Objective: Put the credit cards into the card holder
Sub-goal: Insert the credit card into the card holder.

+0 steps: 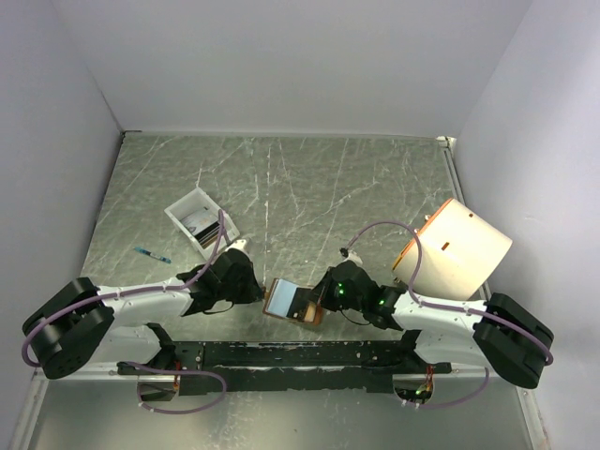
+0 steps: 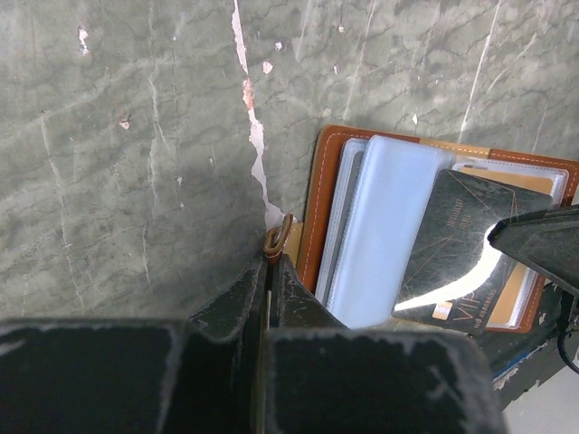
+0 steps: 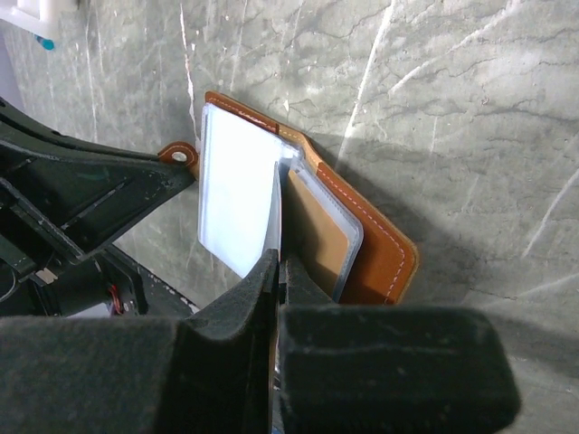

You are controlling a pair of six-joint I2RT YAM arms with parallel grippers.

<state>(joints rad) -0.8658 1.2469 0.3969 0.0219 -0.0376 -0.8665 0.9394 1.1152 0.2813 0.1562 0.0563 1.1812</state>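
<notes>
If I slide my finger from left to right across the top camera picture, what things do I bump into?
small blue stick → white tray → left pincer → card holder → right pincer → big cream box

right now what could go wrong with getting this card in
The left gripper pins the card holder only by its small snap tab; a push could tug it loose and the holder would slide.
The dark card in the right gripper lies tilted over the loose clear sleeves; it may catch one or slip between them.
</notes>
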